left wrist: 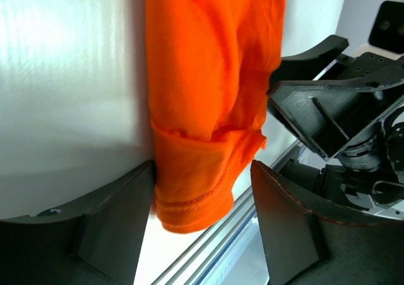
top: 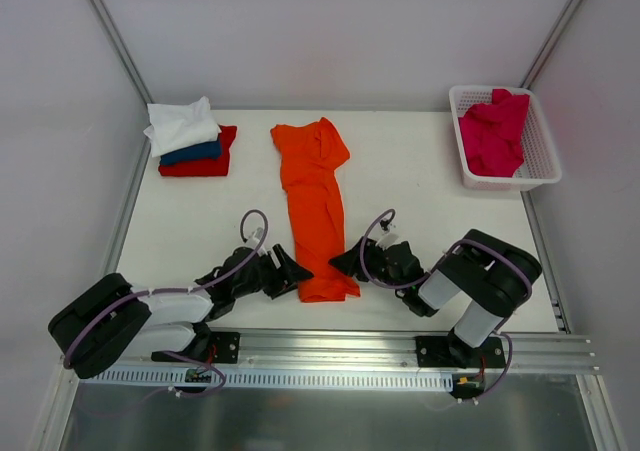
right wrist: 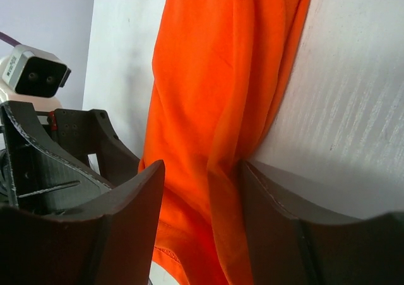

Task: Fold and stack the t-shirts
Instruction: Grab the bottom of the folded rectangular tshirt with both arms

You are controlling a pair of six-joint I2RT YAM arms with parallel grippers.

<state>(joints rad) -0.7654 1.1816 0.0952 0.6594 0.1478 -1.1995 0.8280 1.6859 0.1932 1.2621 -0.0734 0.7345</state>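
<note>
Orange t-shirt [top: 315,206], lying as a long narrow strip at mid-table, has its near hem between the parted, unclamped jaws of the left gripper [left wrist: 202,196] and right gripper [right wrist: 199,184]; judged step: taking the hem, which next calls for closing both and carrying it to the far end.

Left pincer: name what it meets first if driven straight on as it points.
The left pincer would first meet the orange t-shirt, whose near hem lies between its open fingers. Beyond, the right pincer faces it; that gap is hard to judge.
</note>
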